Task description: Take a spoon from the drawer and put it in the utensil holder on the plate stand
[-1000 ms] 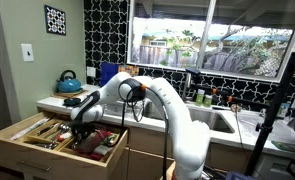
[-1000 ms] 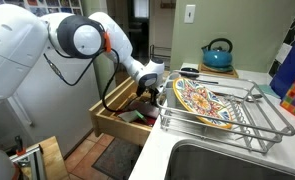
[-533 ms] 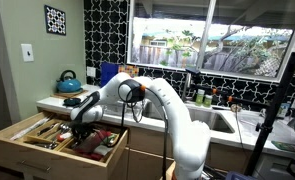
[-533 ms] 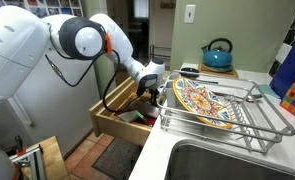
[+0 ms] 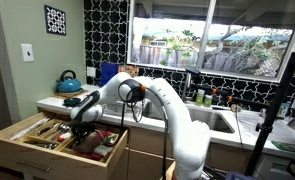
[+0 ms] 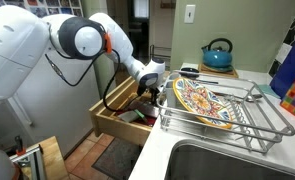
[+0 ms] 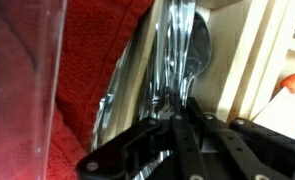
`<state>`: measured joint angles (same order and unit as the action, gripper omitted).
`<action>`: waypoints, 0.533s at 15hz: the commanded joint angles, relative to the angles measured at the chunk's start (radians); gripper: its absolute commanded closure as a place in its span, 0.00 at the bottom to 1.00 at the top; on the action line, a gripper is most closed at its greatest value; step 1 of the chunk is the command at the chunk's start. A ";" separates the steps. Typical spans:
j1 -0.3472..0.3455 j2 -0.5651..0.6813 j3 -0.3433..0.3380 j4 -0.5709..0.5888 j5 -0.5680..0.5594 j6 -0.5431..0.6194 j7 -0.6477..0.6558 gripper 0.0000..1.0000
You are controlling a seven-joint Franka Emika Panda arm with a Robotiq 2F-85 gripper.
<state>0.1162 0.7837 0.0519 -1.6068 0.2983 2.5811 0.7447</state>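
The pale wood drawer (image 5: 47, 160) stands pulled open below the counter; it also shows in an exterior view (image 6: 112, 120). My gripper (image 5: 84, 128) reaches down into its right compartment (image 6: 145, 97). In the wrist view, silvery spoons (image 7: 177, 50) lie stacked along a wooden divider (image 7: 242, 60), and my gripper (image 7: 187, 118) has its black fingers drawn close together on a spoon handle. The wire plate stand (image 6: 257, 125) sits on the counter beside the sink. Its utensil holder is at the end by the drawer.
A colourful patterned plate (image 6: 202, 103) leans in the plate stand. A teal kettle (image 6: 218, 55) stands behind it on the counter. The steel sink (image 6: 227, 165) lies in front. A red cloth (image 7: 77, 70) lies in the drawer beside the spoons.
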 commanded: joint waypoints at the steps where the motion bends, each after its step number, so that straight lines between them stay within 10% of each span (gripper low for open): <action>1: 0.002 -0.033 0.004 -0.015 0.022 -0.009 -0.018 0.98; 8: 0.009 -0.089 -0.006 -0.058 0.022 -0.050 0.012 0.98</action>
<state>0.1203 0.7414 0.0532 -1.6186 0.2983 2.5626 0.7471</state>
